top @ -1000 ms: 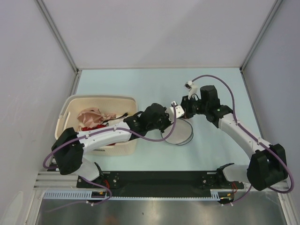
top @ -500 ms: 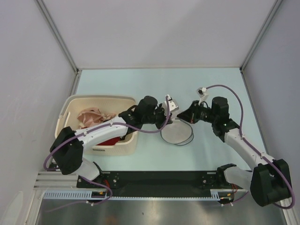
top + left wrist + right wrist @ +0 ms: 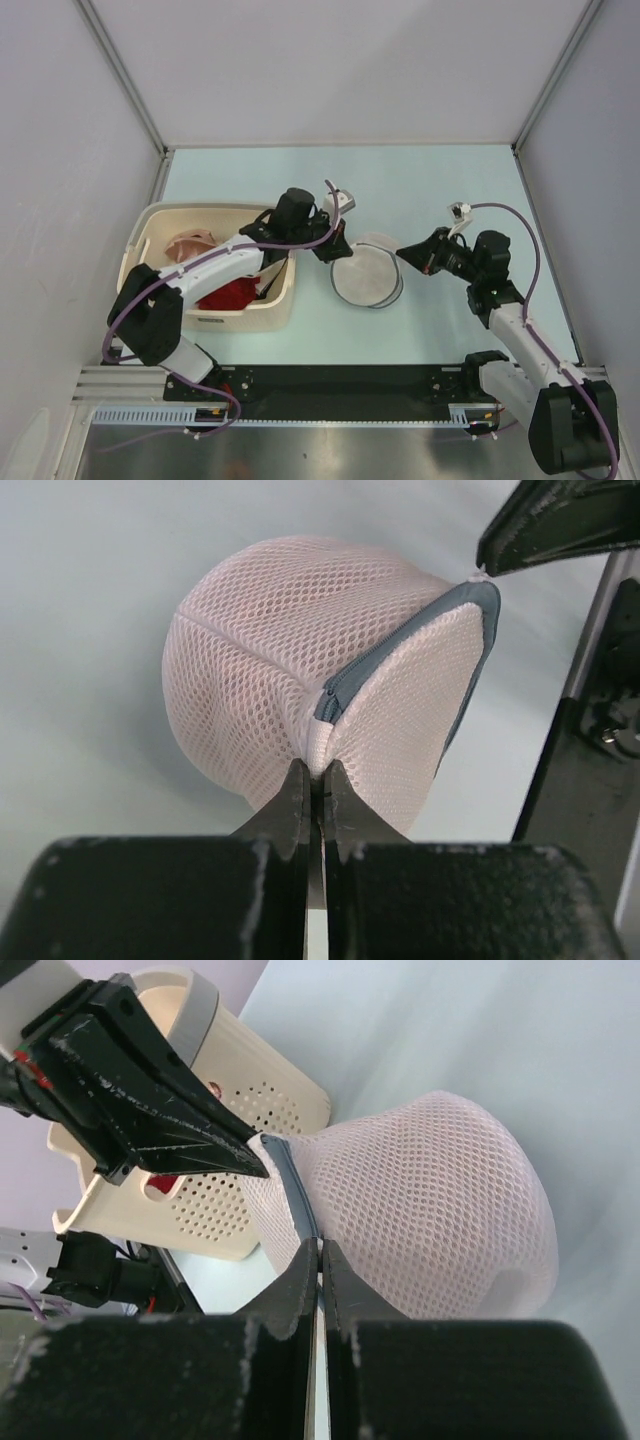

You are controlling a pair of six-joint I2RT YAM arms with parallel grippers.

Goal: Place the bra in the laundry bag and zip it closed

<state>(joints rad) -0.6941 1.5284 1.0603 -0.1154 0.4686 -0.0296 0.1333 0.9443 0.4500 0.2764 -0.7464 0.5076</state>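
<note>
while the bra lies crumpled in the cream basket at far left, a red garment next to it, the left gripper is pressed together on the mesh of the laundry bag, right where its grey zip ends. the bag sits just right of the basket. the right gripper pinches its grey zip edge on the far side.

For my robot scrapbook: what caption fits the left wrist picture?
Left gripper pinching the white mesh laundry bag beside its grey zip.
</note>
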